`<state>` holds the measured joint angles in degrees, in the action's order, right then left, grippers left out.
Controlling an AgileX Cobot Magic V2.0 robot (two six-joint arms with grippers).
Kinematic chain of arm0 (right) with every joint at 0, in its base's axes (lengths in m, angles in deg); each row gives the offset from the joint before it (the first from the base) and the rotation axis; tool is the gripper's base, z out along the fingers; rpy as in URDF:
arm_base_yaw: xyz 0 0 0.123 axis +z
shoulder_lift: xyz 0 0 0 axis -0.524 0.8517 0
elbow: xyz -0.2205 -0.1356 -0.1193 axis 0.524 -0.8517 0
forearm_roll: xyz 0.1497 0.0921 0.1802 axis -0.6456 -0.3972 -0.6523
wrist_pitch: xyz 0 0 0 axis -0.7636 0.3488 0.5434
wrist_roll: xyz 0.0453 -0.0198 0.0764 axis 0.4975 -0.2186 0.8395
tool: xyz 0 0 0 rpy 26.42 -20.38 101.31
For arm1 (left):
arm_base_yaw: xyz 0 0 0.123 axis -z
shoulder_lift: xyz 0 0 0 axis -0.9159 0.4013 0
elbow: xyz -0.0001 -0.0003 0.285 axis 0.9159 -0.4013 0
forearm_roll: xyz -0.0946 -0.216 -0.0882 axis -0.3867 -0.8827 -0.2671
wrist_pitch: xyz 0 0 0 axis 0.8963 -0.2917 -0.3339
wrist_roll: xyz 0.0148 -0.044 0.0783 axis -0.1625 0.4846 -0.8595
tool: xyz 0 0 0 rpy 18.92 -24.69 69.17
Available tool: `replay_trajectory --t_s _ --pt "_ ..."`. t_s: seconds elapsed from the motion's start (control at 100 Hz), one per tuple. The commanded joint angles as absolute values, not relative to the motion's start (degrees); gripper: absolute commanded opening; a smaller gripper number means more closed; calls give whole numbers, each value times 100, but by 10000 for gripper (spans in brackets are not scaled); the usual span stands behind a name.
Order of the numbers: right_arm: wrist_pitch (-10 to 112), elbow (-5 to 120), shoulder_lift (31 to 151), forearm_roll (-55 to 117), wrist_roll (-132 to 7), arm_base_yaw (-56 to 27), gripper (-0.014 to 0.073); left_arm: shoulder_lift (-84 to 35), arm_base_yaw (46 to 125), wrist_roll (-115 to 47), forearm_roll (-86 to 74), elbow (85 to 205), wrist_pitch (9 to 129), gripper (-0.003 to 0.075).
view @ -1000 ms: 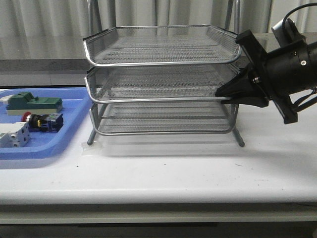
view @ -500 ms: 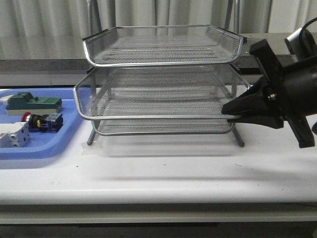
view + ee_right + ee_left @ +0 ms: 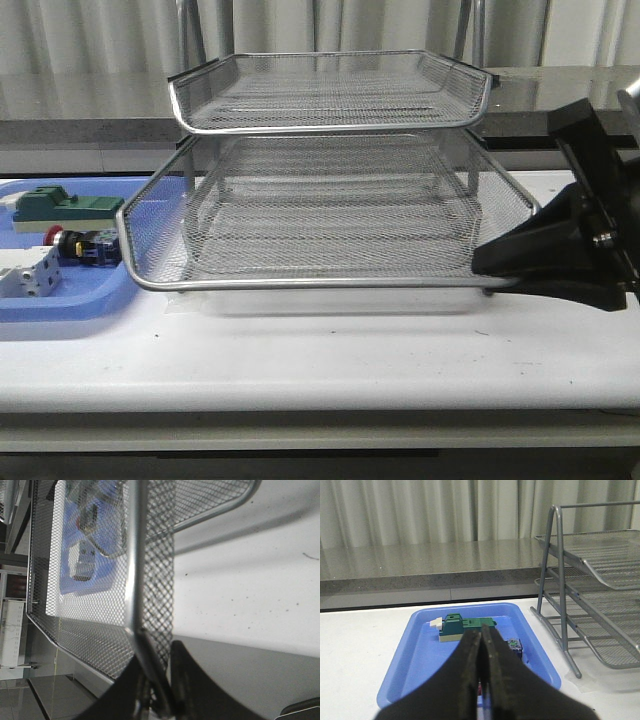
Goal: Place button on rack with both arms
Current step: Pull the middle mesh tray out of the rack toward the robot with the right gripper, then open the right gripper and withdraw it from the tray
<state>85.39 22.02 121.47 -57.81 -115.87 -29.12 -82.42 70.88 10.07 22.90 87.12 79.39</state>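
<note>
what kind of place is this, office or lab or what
Most likely a robot test bench in a lab or workshop, not a home. A white table holds a wire-mesh rack and a blue tray of electrical parts, including an emergency-stop button. Grey curtains and a stone-look ledge run behind.

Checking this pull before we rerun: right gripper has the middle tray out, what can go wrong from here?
1. The middle tray already juts well past the rack frame; more pull may drag it off or tip the rack.
2. The right gripper pinches only a thin rim corner, so it may slip.
3. The button sits in the blue tray, unpicked.
</note>
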Motion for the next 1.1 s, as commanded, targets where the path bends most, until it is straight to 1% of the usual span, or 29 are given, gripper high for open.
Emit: replay_trajectory --t_s 0.0,0.08,0.13,0.2,0.25,0.29,0.49,0.7,0.9,1.09 --pt "8636 2217 11990 -5723 -11934 -2889 84 -8421 7067 1072 2263 8515 8407 -20" --pt "8805 2217 11990 -5838 -12063 -2889 208 -8421 7067 1072 2263 8515 8407 -20" --pt "8942 2217 11990 -5884 -12182 -2889 316 -8421 7067 1072 2263 8515 8407 -20" --pt "9120 2217 11990 -5889 -12230 -2889 439 -8421 7067 1072 2263 8515 8407 -20" --pt "9245 2217 11990 -5882 -12245 -2889 498 -8421 7067 1072 2263 8515 8407 -20" --pt "9328 2217 11990 -5845 -12245 -2889 524 -8421 7067 1072 2263 8515 8407 -20" --pt "9587 2217 11988 -5297 -12183 -2889 530 -8421 7067 1072 2263 8515 8407 -20" --pt "9260 2217 11839 -4086 -11635 -2889 528 -8421 7067 1072 2263 8515 8407 -20" --pt "8402 2234 10810 -2742 -10460 -2889 528 -8421 7067 1072 2263 8515 8407 -20" --pt "7932 2440 9461 -1227 -8850 -2889 528 -8421 7067 1072 2263 8515 8407 -20"
